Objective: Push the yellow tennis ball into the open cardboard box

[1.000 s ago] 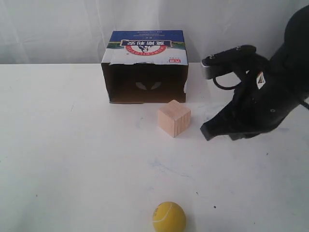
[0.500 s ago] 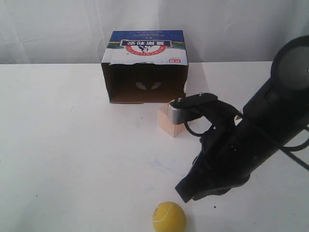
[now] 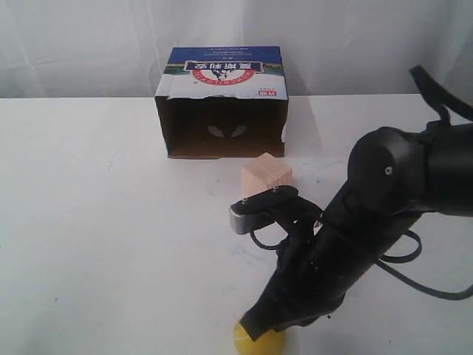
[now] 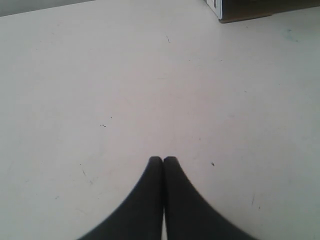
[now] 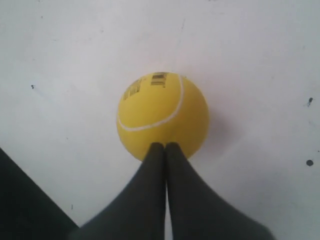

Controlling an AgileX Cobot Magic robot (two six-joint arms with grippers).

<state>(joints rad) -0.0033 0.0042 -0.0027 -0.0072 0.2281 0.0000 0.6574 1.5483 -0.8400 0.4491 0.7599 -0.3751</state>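
Note:
The yellow tennis ball (image 3: 261, 343) lies at the table's front edge, its top hidden behind my right arm. In the right wrist view the tennis ball (image 5: 162, 112) shows a pale seam and a small dark mark. My right gripper (image 3: 249, 330) (image 5: 165, 145) is shut with nothing in it, its tips just over the ball's side; I cannot tell whether they touch. The open cardboard box (image 3: 222, 103), with its blue printed top, stands at the back with its dark opening facing the front. My left gripper (image 4: 163, 159) is shut over bare table, empty.
A pale wooden cube (image 3: 267, 171) stands between the box's opening and the ball, a little right of the opening's middle. My right arm (image 3: 369, 222) stretches over the table's right front. A corner of the box (image 4: 250, 9) shows in the left wrist view.
My right arm has swung from beside the cube down toward the front, and its shut tips have come right up to the ball. The ball, cube and box have not moved.

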